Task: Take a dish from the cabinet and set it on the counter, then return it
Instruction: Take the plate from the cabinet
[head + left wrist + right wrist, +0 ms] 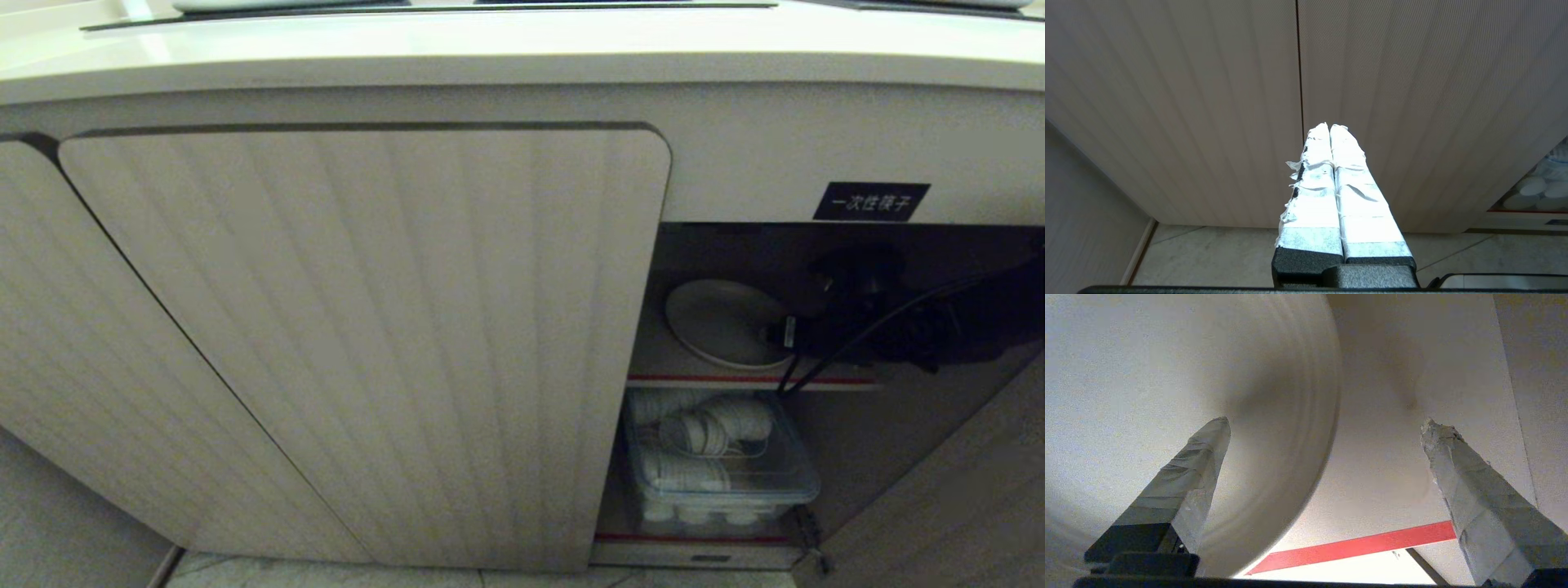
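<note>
head view: looks down at cabinet point(367, 343) front from close
right wrist view: inside cabinet, tight on dish point(1167, 396)
shared: dish, red-edged shelf point(751, 380)

A: Which way into the cabinet point(735, 163)?

B: Only right of the closed ribbed door point(367, 343); that door blocks everything on its own left. The opening sits beside the door's right edge.

A: And the upper shelf point(735, 380)?

B: The dish point(722, 322) lies just right of the door, with bare shelf beyond it. The right pincer point(1327, 424), spread wide, and its cables point(849, 343) fill that side.

A: Below?

B: A clear box point(727, 465) of white ware takes the space nearest the door; nothing farther right looks free.
</note>
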Robot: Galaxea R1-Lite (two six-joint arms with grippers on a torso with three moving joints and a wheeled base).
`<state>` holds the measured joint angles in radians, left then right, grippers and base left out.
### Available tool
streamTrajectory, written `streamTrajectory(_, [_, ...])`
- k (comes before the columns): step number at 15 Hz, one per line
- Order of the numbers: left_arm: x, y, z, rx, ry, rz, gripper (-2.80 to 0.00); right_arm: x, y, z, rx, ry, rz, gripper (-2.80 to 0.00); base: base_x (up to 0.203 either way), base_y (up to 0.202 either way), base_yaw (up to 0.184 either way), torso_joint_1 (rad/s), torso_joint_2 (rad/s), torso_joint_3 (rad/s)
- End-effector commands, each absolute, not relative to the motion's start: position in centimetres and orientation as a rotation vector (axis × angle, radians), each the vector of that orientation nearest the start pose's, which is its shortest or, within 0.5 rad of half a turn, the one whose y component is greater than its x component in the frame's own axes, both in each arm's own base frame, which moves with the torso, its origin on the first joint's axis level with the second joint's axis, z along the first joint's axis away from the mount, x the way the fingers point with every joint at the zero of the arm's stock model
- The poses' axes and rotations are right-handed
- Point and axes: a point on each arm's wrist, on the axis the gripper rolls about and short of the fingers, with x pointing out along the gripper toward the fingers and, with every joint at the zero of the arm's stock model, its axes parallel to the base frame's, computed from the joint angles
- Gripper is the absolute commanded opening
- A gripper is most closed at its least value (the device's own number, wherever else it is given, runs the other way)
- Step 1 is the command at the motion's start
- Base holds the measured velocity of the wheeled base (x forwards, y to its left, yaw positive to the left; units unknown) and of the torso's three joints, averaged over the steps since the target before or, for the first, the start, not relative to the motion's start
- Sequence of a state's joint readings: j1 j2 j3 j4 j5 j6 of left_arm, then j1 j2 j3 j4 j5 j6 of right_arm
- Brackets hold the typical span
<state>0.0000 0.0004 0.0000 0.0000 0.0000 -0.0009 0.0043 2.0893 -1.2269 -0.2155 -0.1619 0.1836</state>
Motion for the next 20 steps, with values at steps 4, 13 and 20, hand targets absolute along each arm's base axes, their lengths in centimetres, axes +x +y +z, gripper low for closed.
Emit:
streamTrajectory(4, [-2.28, 0.0, 7.55, -0.002, 0.0, 0.0, -2.8, 40.01, -0.12, 12.27, 0.122, 0.607, -0.207, 0.0, 0.0, 0.0, 0.0, 0.0, 0.0, 0.0])
streamTrajectory(13, [-2.28, 0.0, 7.55, -0.002, 0.0, 0.0, -2.8, 40.03, 0.07, 12.21, 0.119, 0.609, -0.202, 0.0, 0.0, 0.0, 0.0, 0.0, 0.0, 0.0])
streamTrajectory(20, [-2.28, 0.0, 7.55, -0.002, 0.0, 0.0, -2.8, 40.08, 0.07, 12.04, 0.116, 0.613, -0.202, 0.0, 0.0, 0.0, 0.0, 0.0, 0.0, 0.0])
